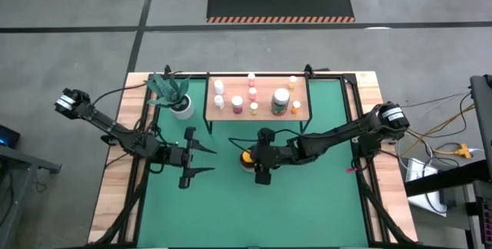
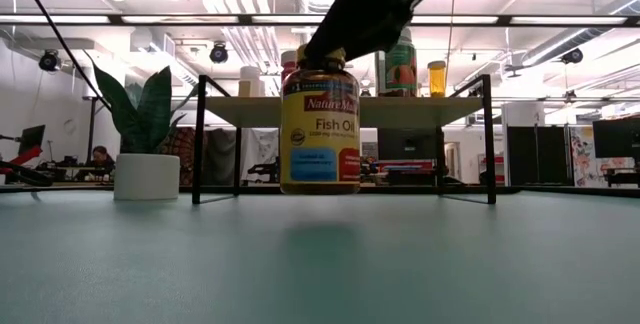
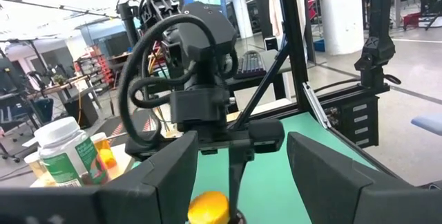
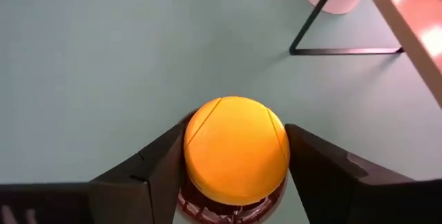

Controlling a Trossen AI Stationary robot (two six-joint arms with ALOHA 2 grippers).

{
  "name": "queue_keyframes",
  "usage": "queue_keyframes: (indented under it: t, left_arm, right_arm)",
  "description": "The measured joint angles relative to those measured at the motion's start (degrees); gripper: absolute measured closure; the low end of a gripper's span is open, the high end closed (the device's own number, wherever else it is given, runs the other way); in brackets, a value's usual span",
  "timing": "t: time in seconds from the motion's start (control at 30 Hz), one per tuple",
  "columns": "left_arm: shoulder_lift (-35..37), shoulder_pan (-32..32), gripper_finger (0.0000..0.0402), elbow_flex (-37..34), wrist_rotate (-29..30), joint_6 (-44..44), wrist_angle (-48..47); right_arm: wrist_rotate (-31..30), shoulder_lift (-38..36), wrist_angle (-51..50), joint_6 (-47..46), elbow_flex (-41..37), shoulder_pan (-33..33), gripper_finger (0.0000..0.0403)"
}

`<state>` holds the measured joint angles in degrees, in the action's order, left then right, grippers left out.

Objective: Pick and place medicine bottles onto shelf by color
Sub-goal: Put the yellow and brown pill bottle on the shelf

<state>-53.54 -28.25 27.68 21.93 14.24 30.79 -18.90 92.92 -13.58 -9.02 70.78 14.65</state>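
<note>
A yellow fish-oil jar [image 2: 320, 129] with a yellow lid [image 4: 235, 148] hangs upright above the green mat, in front of the shelf. My right gripper [image 1: 256, 159] is shut on its top at a slant. The light-wood shelf [image 1: 261, 115] on black legs stands at the mat's far side. It carries several small white, pink and orange bottles and a greenish white-lidded jar [image 1: 280, 101]. My left gripper [image 1: 214, 161] is open, level, just left of the jar, fingers pointing at it and touching nothing. My right gripper pinches the jar's lid [image 4: 235, 148] between its two fingers [image 4: 162, 165], one on either side, coming from the upper right and pointing down at a slant. The jar hangs upright below the fingers, lifted clear of the mat, with its shadow [image 2: 320, 236] underneath.
A white pot with a green plant [image 1: 178, 99] stands left of the shelf at the mat's far left. The shelf board [image 2: 440, 110] has bare room at its front edge. Open green mat [image 1: 307, 203] lies toward the near edge. Black frame bars run along the table's sides.
</note>
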Motion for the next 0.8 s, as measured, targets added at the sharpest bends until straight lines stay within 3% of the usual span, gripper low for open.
queue_keyframes:
  t: [0.23, 0.4, 0.8]
  left_arm:
    - [0.0, 0.0, 0.0195, 0.0, 0.0, 0.46, 0.24]
    - [0.52, 0.0, 0.0195, 0.49, 0.04, 6.72, 4.86]
    - [2.05, 0.0, 0.0195, -0.11, 0.9, 7.13, -1.85]
  right_arm:
    - [-0.02, 0.0, 0.25, 0.03, -0.39, 0.75, 0.0187]
    - [-0.55, -0.02, 1.3, -1.97, -2.14, 0.73, 0.0187]
    - [-0.68, -0.02, 20.07, -0.31, -9.4, -0.83, 0.0186]
